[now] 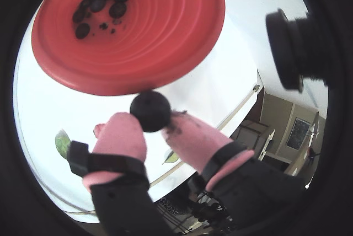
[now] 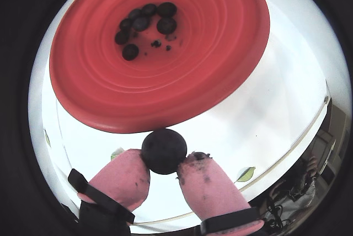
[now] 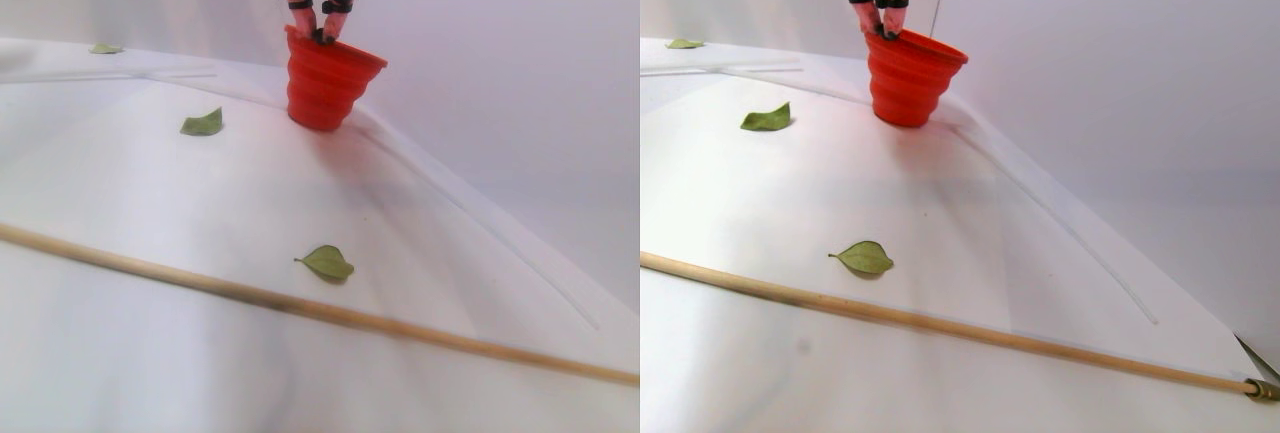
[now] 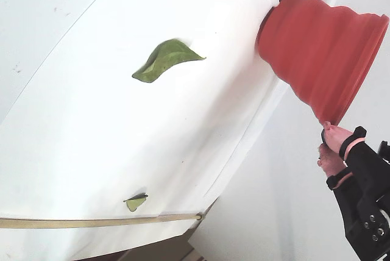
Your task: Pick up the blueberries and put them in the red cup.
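In both wrist views the red cup [image 1: 165,37] [image 2: 220,54] fills the top, seen from above, with several blueberries [image 1: 102,7] [image 2: 144,23] lying on its bottom. My gripper [image 1: 153,119] [image 2: 164,161] is shut on one more round dark blueberry [image 1: 150,111] [image 2: 164,151], pinched between the pink fingertips [image 2: 129,172] just outside the cup's near rim. The stereo pair view shows the gripper [image 3: 318,35] coming down from above to the cup's [image 3: 322,83] left rim. In the fixed view the cup [image 4: 323,53] lies sideways in the picture and the gripper [image 4: 326,145] touches its rim.
Green leaves [image 3: 203,123] [image 3: 326,263] [image 4: 164,60] lie scattered on the white table. A long wooden stick [image 3: 300,303] crosses the table's front. A black camera body [image 1: 292,48] juts in at the right of a wrist view.
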Motion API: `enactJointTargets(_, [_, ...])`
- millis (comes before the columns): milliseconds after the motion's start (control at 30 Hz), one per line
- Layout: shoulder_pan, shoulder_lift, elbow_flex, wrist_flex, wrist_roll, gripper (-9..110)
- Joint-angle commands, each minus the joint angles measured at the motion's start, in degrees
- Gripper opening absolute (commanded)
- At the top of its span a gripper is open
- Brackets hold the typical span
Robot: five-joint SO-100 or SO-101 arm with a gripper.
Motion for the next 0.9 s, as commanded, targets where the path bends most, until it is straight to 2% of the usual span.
enactJointTargets(0, [0.2,4.5,-6.6,0.8,0.3,9])
enactJointTargets(867, [1.1,2.8,-12.6,3.5,-0.5,9])
